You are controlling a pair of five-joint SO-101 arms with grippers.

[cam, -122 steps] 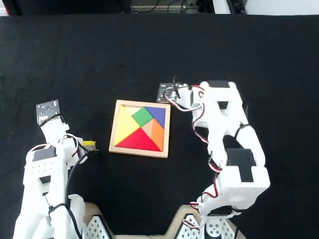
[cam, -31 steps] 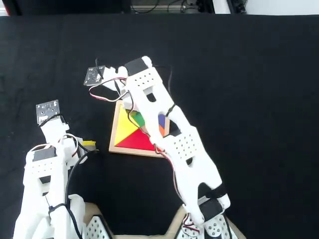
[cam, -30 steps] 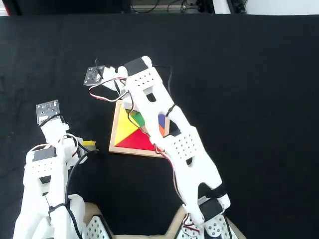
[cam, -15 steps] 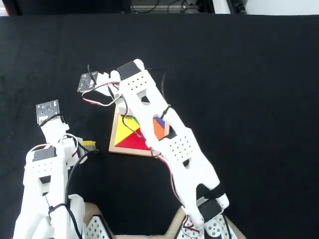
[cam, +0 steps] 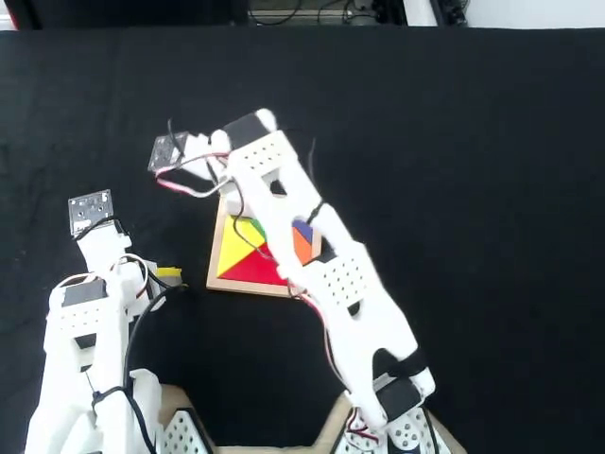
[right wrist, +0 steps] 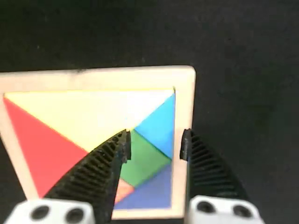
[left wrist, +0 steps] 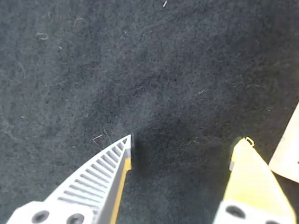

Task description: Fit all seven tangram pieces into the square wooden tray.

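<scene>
One tray (cam: pixel 244 284) lies flat left of the table's (cam: pixel 492 142) middle, nearer its front edge, with the pieces (cam: pixel 253 265) packed flush inside. Six show in the right wrist view: a yellow triangle (right wrist: pixel 84 109), a red triangle (right wrist: pixel 42 149), a light blue triangle (right wrist: pixel 159 123), a green square (right wrist: pixel 147 163), a dark blue piece (right wrist: pixel 152 193) and an orange piece (right wrist: pixel 122 190). The right arm (cam: pixel 284 189) slants across the tray. The right gripper (right wrist: pixel 154 142) hangs over one tray corner, fingers parted, holding nothing: one over the seam of yellow and green, the other over the rim. The left gripper (left wrist: pixel 184 147) sits low by the tray's front left corner, apart from it, fingers spread around bare cloth (left wrist: pixel 140 70). Cloth runs from the tray to the table's back and right edges.
</scene>
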